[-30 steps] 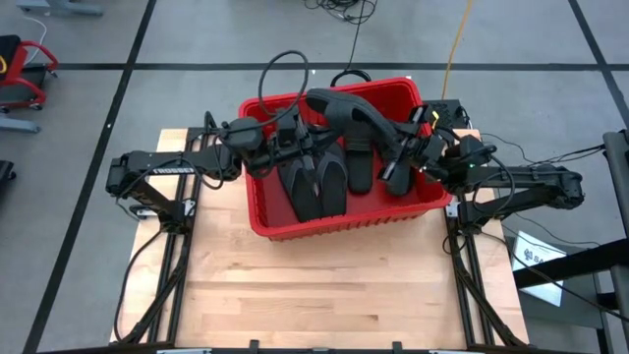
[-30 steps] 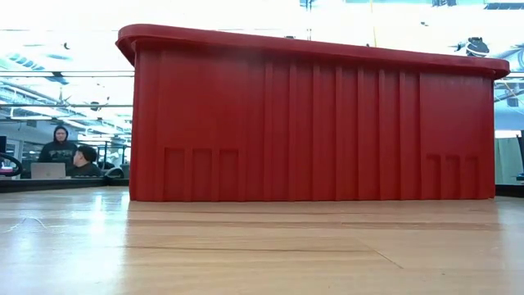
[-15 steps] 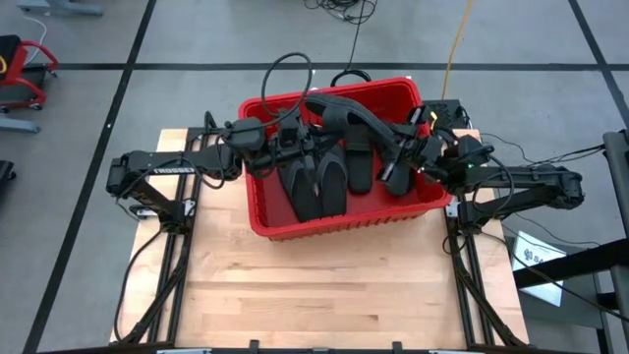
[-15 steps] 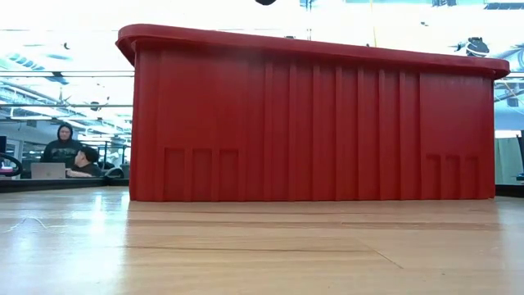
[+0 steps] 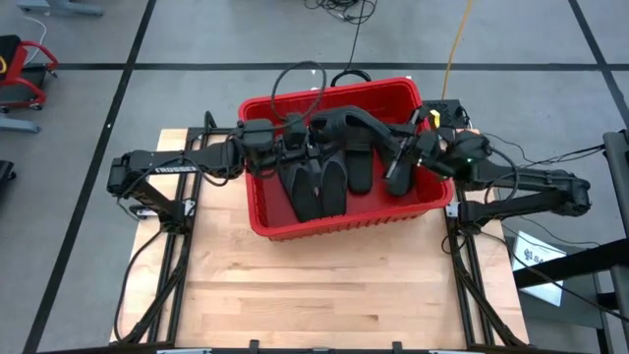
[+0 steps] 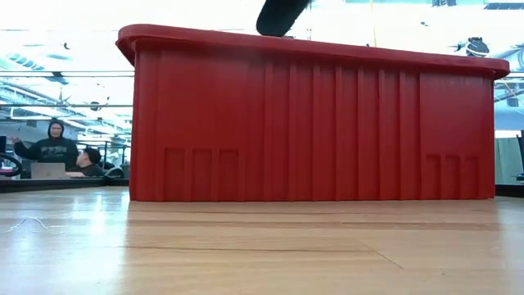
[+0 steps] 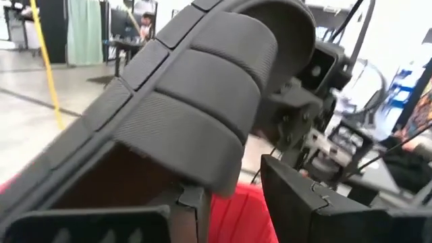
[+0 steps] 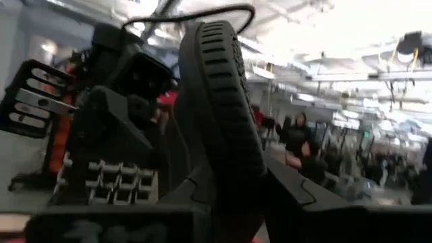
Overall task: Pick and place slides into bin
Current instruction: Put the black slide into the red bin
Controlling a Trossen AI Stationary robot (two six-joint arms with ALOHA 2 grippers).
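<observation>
The red bin (image 5: pixel 334 228) stands at the table's far middle and fills the low view as a red wall (image 6: pixel 311 123). Several black slides (image 5: pixel 319 187) lie flat on its floor. One more black slide (image 5: pixel 349 123) hangs across the bin's far part, above the others, and its end shows over the rim (image 6: pixel 282 15). My right gripper (image 5: pixel 398 152) is shut on it at the bin's right side. My left gripper (image 5: pixel 295 147) is open at the bin's left side, with the slide's padded strap (image 7: pixel 202 101) close above its fingers. My left gripper has its jaws apart, with the slide's edge (image 7: pixel 192 189) right at one finger; whether they touch, I cannot tell. My right gripper pinches the slide's sole (image 8: pixel 226 182) between its two fingers at the slide's right end, coming from the table's right. The slide stands on edge, clear of the slides below, and reaches toward the left gripper.
Bare wooden table (image 5: pixel 324 295) lies on the near side of the bin. Black cable loops (image 5: pixel 295 84) hang over the bin's far left corner. People (image 6: pixel 57 152) sit in the room beyond the table.
My left gripper has opened. My right gripper has tipped downward, and the slide has sunk lower over the bin, its end coming into the low view from above.
</observation>
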